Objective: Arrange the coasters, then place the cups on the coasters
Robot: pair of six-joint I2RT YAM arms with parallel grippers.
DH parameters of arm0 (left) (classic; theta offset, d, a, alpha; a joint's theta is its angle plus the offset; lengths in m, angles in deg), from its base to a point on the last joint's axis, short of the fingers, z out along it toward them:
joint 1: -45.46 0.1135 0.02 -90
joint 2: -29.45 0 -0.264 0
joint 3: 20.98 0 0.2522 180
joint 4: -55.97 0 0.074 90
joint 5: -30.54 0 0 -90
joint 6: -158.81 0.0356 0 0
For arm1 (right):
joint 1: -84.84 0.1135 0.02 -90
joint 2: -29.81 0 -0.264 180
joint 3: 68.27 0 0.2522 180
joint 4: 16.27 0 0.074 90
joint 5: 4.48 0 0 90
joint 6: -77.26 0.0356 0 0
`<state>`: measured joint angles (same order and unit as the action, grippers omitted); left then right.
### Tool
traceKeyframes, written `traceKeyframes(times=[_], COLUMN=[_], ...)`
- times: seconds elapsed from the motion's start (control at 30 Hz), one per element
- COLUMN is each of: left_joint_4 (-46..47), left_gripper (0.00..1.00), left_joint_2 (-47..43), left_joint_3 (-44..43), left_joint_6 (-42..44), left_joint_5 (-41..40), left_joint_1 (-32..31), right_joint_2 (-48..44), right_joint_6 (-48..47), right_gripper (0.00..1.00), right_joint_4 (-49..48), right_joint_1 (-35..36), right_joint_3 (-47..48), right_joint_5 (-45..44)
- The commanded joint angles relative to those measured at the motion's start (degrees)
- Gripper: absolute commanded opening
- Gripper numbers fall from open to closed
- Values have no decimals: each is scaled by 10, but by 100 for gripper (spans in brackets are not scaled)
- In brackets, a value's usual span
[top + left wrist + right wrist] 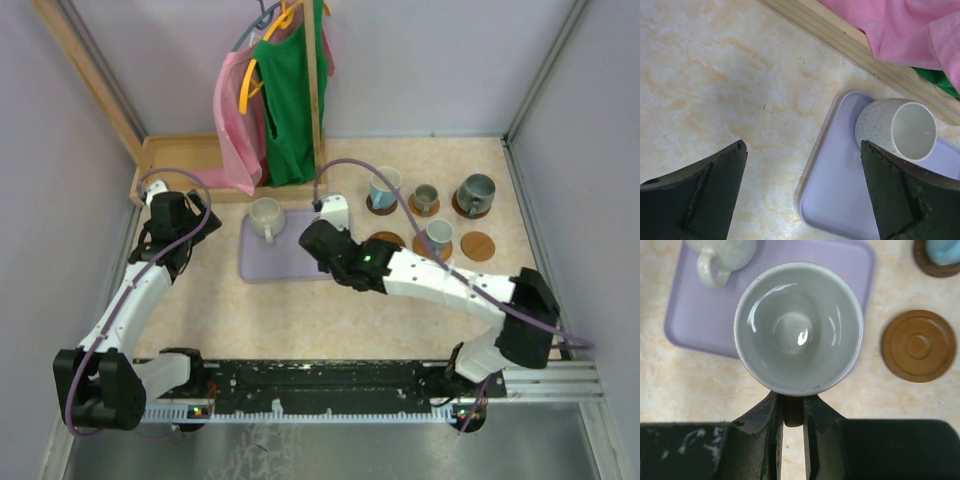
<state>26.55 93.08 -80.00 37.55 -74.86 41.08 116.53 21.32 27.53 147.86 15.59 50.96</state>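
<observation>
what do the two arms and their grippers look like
The left arm and right arm have white links, black joints and a purple cable looped along each. A small green light shows on the right arm. Gripper fingers are dark and wedge-shaped.

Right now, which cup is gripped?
The pale grey cup clamped in the right fingers, over the lavender tray's edge; the others stand on coasters or that tray.
</observation>
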Motion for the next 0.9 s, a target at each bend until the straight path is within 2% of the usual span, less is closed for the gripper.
traceKeyframes(times=[0.0, 0.17, 0.4, 0.6, 0.73, 0.87], left_joint_4=[14, 18, 20, 23, 23, 25], left_gripper=[100, 100, 100, 100, 100, 100], left_joint_2=[0, 2, -1, -1, -2, -7], left_joint_3=[1, 2, 0, 0, 2, 3], left_joint_6=[3, 2, 5, 0, -3, -6], left_joint_5=[8, 18, 17, 24, 26, 32], left_joint_1=[3, 3, 3, 3, 3, 3], right_joint_2=[-102, -179, -252, -282, -308, -319], right_joint_6=[-9, -48, -107, -149, -155, -164], right_gripper=[0, 0, 0, 0, 0, 0], right_joint_4=[2, 23, 15, 18, 16, 6], right_joint_1=[-60, -142, -331, -457, -518, -544], right_joint_3=[-15, -41, -93, -110, -134, -165], right_joint_5=[-48, -62, -1, 28, 49, 57])
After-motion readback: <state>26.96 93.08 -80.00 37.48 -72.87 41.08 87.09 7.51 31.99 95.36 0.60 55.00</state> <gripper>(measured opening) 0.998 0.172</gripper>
